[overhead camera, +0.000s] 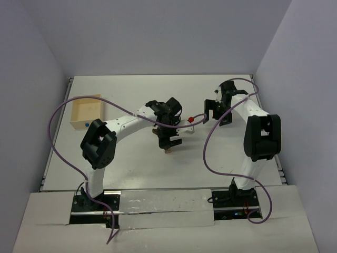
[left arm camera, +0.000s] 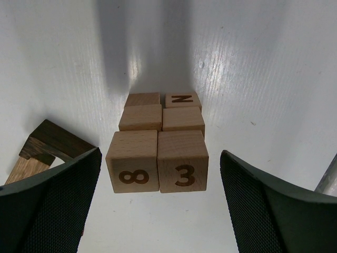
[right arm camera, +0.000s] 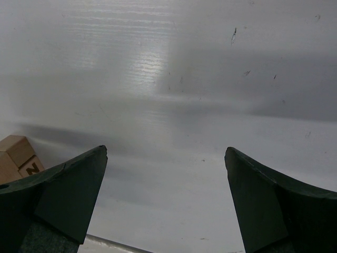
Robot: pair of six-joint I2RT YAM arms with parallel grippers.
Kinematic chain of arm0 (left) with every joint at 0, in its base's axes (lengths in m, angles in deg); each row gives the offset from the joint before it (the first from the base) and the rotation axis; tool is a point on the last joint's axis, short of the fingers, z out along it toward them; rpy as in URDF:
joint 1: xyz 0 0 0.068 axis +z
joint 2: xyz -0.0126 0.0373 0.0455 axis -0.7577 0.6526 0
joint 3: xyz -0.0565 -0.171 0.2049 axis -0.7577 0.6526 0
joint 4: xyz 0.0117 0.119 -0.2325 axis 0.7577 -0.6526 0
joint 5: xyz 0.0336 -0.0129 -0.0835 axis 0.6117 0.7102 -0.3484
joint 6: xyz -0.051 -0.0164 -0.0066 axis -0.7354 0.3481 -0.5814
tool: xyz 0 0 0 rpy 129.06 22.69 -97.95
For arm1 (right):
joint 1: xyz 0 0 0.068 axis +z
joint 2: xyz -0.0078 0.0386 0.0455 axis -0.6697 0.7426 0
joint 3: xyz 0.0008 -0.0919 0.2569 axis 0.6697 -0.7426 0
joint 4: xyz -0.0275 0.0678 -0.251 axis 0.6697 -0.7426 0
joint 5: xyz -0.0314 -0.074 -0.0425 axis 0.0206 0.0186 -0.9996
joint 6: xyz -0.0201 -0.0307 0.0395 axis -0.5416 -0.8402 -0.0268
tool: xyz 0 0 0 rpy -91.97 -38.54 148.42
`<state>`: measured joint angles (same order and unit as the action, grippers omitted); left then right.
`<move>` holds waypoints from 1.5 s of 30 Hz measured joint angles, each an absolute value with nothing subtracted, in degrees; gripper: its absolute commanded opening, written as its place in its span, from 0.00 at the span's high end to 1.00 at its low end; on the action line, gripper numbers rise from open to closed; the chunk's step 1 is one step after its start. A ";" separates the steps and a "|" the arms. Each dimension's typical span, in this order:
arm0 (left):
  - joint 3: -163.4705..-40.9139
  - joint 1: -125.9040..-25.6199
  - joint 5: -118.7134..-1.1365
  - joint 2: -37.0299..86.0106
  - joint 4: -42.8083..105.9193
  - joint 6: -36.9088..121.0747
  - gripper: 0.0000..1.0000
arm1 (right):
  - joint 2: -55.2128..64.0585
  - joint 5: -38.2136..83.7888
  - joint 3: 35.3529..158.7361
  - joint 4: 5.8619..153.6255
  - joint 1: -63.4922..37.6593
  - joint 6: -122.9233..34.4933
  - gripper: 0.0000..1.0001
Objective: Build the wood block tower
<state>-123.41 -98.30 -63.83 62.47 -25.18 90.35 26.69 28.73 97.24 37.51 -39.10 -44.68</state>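
Note:
Seen from above in the left wrist view, the wood block tower point(left arm camera: 158, 158) is two pale cubes wide and a few layers high. Its top pair is marked 8 and 3, and a lower cube shows an N. My left gripper point(left arm camera: 160, 154) straddles the top pair, open, with a gap on each side. A dark brown arch piece point(left arm camera: 52, 139) lies to the left on an orange-brown block point(left arm camera: 23, 169). In the top view the tower point(overhead camera: 168, 149) peeks out under the left gripper point(overhead camera: 168, 141). My right gripper point(overhead camera: 216, 112) hangs open and empty over bare table, and its wrist view point(right arm camera: 166, 151) shows the tower's edge point(right arm camera: 18, 155) at left.
A shallow pale wooden tray point(overhead camera: 87, 112) with a blue spot on its wall sits at the table's left. A small red part of the left arm's wrist mount shows between the two grippers. Purple cables loop over both arms.

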 measured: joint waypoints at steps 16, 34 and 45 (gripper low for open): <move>-122.43 -97.60 -63.01 60.63 -25.04 90.99 0.01 | 26.96 28.77 97.24 37.49 -39.10 -44.68 0.00; -119.73 -75.45 -73.98 43.84 -26.48 89.68 0.01 | 28.09 29.69 97.26 37.46 -39.10 -45.69 0.00; -112.45 -67.03 -71.20 29.71 -6.55 67.70 0.01 | 28.10 28.77 99.94 37.03 -39.14 -49.66 0.00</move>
<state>-112.45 -67.03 -71.20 29.71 -6.55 67.70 28.10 28.77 99.94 37.03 -39.14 -49.66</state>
